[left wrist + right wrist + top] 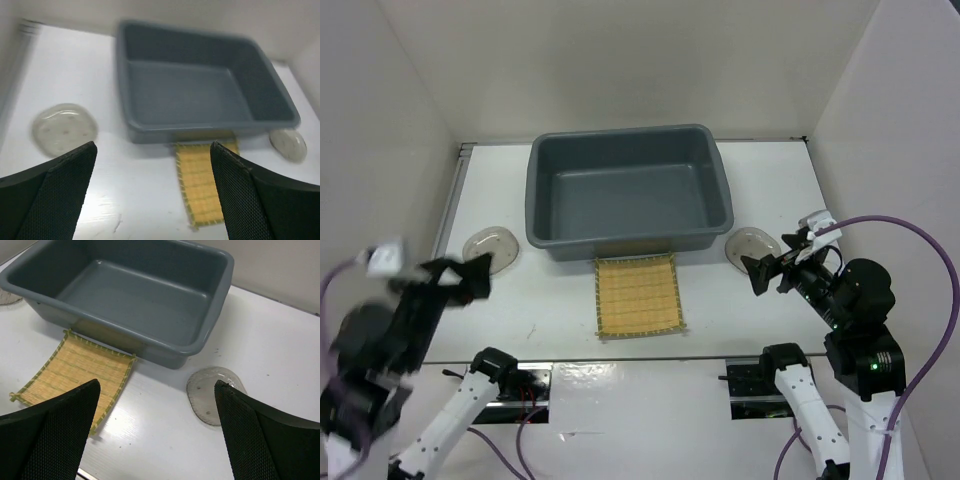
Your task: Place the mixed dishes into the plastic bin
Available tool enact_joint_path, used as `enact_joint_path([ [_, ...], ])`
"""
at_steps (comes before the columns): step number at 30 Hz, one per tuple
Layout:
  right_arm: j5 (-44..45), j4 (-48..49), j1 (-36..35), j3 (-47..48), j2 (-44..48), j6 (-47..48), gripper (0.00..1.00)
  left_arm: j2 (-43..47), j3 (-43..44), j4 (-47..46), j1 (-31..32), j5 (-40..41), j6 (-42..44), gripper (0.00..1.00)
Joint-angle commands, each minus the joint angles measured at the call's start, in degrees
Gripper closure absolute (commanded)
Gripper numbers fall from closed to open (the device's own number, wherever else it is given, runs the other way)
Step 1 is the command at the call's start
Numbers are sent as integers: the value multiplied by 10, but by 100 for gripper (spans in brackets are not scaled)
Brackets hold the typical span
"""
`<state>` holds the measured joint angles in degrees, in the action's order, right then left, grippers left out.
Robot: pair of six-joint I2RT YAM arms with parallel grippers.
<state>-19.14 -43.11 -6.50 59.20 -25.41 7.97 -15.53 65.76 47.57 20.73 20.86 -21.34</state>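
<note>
- Overhead: smooth grey plastic bin (628, 190) sits beyond both pincers; left gripper (473, 277) and right gripper (756, 274) gape wide, empty.
- Left wrist: round glass saucer (64, 128) ahead-left.
- Right wrist: yellow woven slatted mat (75, 372) before left finger, second saucer (212, 394) at right finger's tip.

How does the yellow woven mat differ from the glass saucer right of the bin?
The square yellow woven mat is opaque and slatted; the small round clear glass saucer is see-through. The mat is clearly larger than the saucer. The mat's far edge lies against the front wall of the dark grey plastic bin, while the saucer sits apart from it. Both lie flat on the white table, outside the bin.
</note>
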Motion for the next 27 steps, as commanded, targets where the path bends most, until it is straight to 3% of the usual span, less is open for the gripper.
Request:
enact_joint_path([
  [1, 10, 8, -4, 8, 4, -6, 1, -244, 32, 18, 3, -178, -62, 0],
  [4, 16, 8, -4, 8, -18, -6, 1, -292, -10, -71, 3, -306, -154, 0],
  [6, 16, 3, -12, 8, -48, 11, 1, -229, -67, -134, 8, -291, -227, 0],
  [10, -7, -24, -54, 22, -100, 65, 3, -168, -151, -87, 8, -246, -230, 0],
  [11, -7, -29, -63, 22, -111, 77, 24, -160, -179, -81, 8, -259, -230, 0],
  [12, 6, -35, -75, 28, -119, 106, 51, -160, -193, -81, 13, -270, -238, 0],
  [15, 51, -35, -119, 28, -160, 134, 91, -155, -253, -106, 13, -333, -276, 4],
  [16, 61, -35, -140, 33, -181, 134, 100, -160, -267, -129, 13, -366, -293, 17],
  [18, 67, -51, -156, 33, -203, 160, 100, -172, -298, -162, 19, -395, -300, 46],
  [20, 94, -65, -177, 33, -238, 203, 100, -182, -320, -177, 25, -395, -311, 86],
  [24, 147, -91, -226, 2, -266, 287, 100, -174, -356, -205, 30, -399, -330, 81],
  [27, 131, -109, -259, -13, -284, 321, 100, -174, -403, -239, 35, -405, -352, 79],
])
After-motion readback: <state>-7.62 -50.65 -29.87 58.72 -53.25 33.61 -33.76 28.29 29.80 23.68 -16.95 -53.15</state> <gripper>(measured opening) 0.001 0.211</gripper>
